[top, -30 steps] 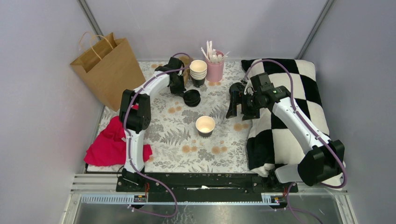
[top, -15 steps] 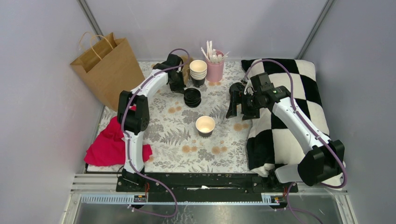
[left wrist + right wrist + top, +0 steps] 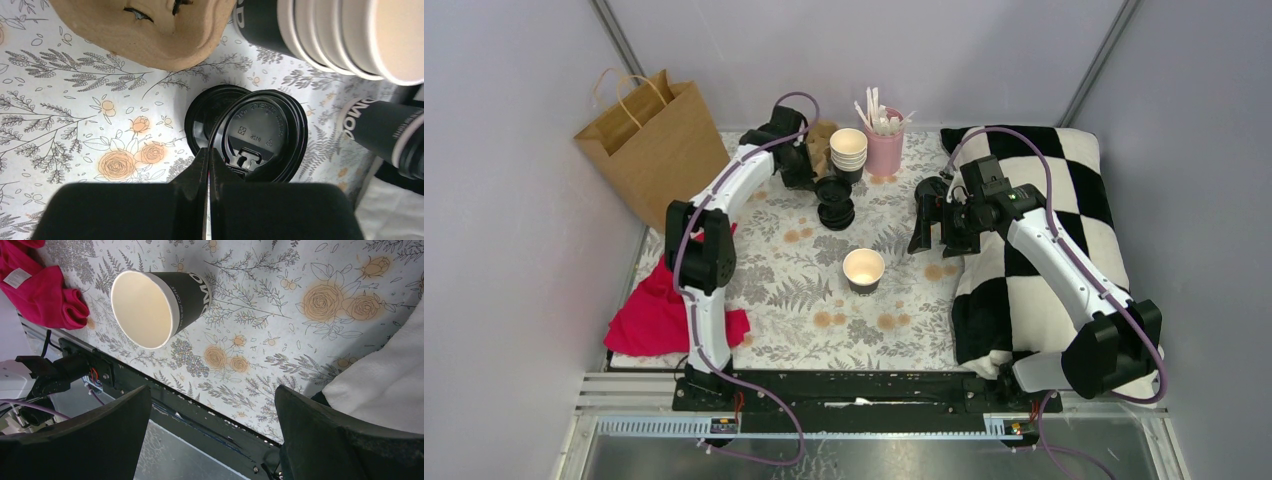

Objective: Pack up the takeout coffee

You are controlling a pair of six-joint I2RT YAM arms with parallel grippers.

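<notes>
Left wrist view: a black lid (image 3: 260, 131) is pinched at its rim by the left gripper (image 3: 207, 154), above the lid stack (image 3: 199, 116); the right gripper (image 3: 212, 396) is spread, cup (image 3: 150, 305) ahead.

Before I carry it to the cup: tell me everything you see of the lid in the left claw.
The lid is round, black, glossy plastic, with a raised rim, embossed lettering and a sip tab at the claw's side. The left claw is shut on its near edge. It faces the wrist camera flat, overlapping the stack of loose lids, seemingly raised off it, near the nested cups.
</notes>
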